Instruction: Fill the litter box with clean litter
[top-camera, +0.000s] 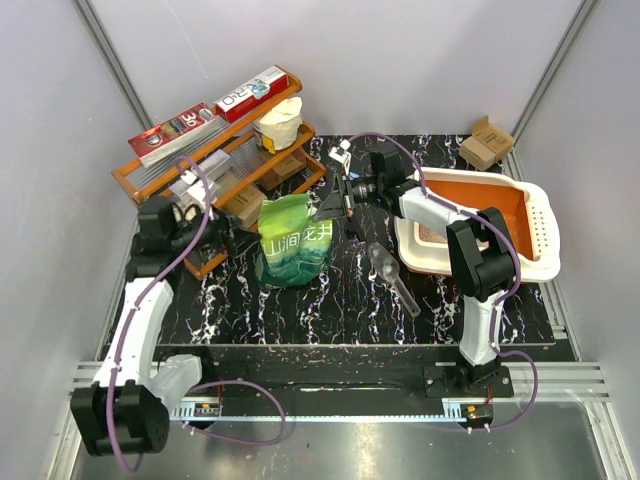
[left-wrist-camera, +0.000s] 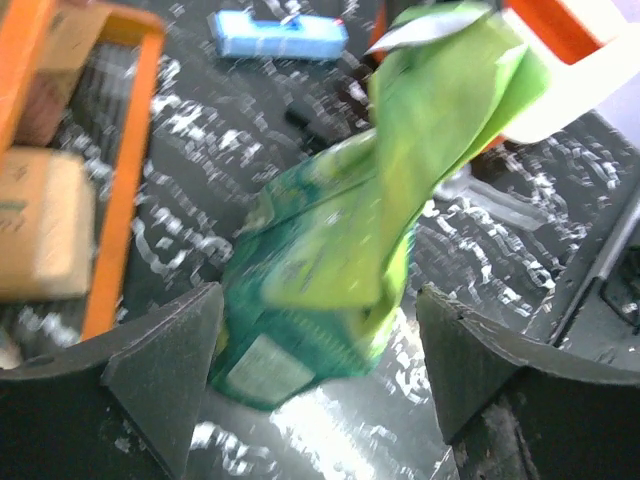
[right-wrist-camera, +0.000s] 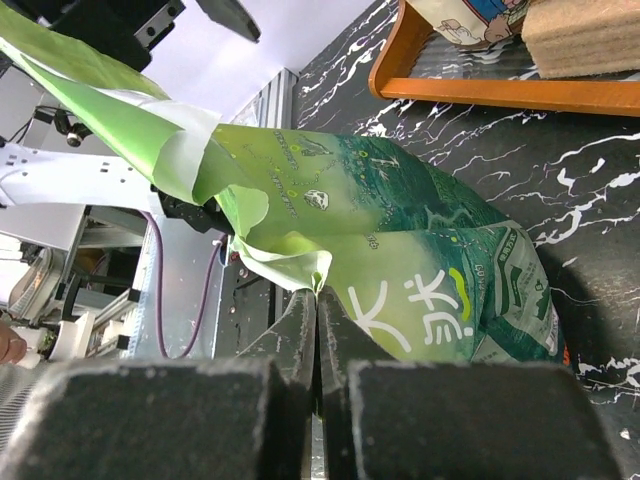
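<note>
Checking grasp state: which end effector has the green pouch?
The right end effector: it is shut on the top edge of the pouch. The left end effector is wide open, the pouch in front of it, ungripped.

High overview; both wrists close on pouch (left-wrist-camera: 330, 250)

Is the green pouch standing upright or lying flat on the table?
Upright: the green pouch stands on its base, opened top upward.
</note>
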